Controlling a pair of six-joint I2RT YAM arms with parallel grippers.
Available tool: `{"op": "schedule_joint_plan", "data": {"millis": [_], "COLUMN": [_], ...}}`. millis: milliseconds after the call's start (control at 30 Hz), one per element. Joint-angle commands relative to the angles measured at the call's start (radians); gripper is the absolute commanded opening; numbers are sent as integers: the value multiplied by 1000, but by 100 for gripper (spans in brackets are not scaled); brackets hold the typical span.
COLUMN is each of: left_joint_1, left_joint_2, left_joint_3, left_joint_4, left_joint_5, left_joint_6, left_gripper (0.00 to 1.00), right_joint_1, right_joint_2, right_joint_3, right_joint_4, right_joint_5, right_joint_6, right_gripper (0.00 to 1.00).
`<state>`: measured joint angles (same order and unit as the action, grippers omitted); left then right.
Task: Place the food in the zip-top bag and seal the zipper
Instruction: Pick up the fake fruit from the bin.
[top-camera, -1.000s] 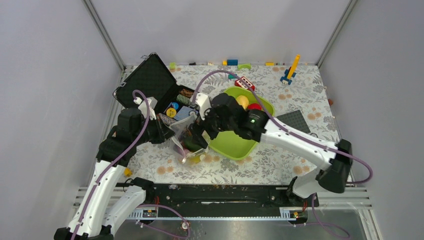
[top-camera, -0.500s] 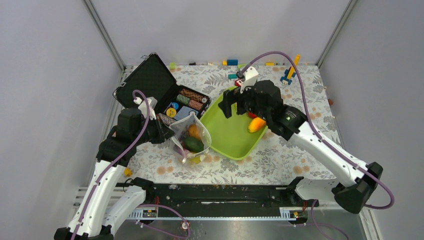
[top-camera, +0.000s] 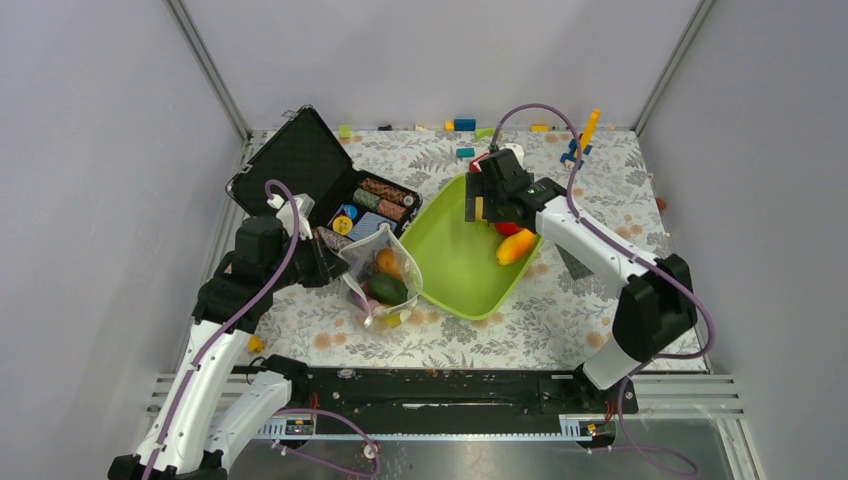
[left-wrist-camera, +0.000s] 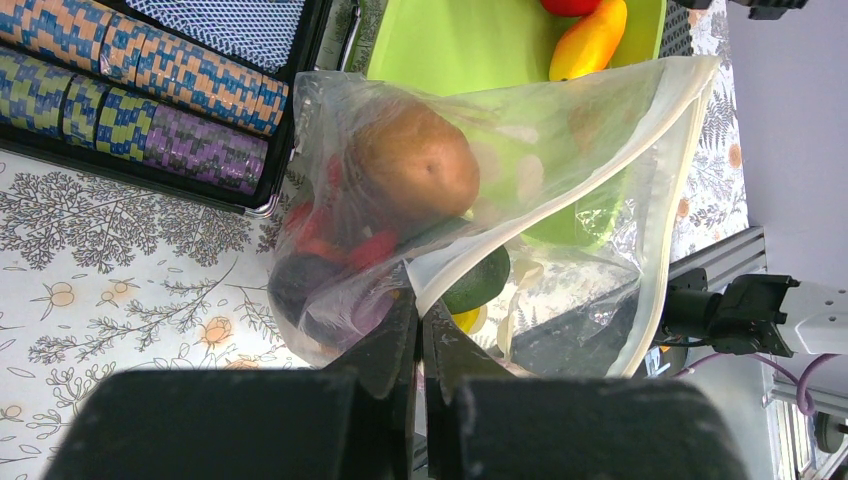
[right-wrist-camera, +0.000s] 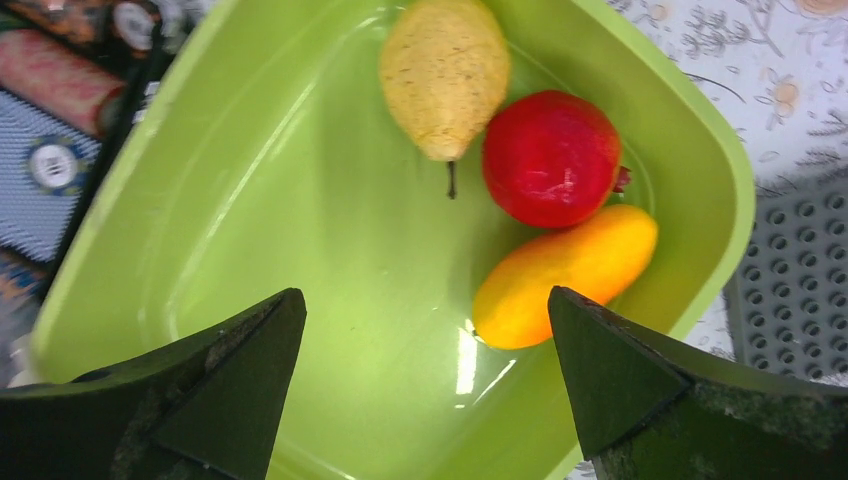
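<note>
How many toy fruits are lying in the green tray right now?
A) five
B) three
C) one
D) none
B: the right wrist view shows exactly three in the green tray: a yellowish fruit, a red fruit and an orange mango.

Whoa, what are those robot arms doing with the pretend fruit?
They are packing toy food into a clear zip-top bag. The left pincer is shut on the bag's edge, holding its mouth open beside the green tray. A brown potato, an avocado and some red pieces are inside already. The right pincer hangs open over the tray, holding nothing. A yellowish fruit, a red pomegranate and an orange mango lie in the tray, not yet bagged.
</note>
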<state>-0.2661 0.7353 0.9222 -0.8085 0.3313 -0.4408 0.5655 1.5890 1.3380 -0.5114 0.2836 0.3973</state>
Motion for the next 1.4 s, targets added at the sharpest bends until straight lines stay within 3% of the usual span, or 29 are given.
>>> {"op": "schedule_joint_plan", "data": {"millis": [0, 333, 600, 1367], "left_joint_1": [8, 10, 13, 22], "left_joint_2": [-2, 0, 4, 8], "left_joint_3": [3, 1, 3, 4], "left_joint_4": [51, 52, 51, 52], "left_joint_5": [-2, -3, -4, 2], "left_joint_6": [17, 17, 17, 16], "left_gripper": [0, 0, 0, 0], "right_joint_1": [-27, -136, -177, -196], "right_joint_2": [60, 224, 278, 396], "right_joint_3": [73, 132, 109, 116], "right_joint_4": [-37, -25, 53, 71], "right_joint_5": [123, 88, 61, 7], "right_joint_6": [26, 70, 68, 88], "right_gripper": [100, 99, 92, 87]}}
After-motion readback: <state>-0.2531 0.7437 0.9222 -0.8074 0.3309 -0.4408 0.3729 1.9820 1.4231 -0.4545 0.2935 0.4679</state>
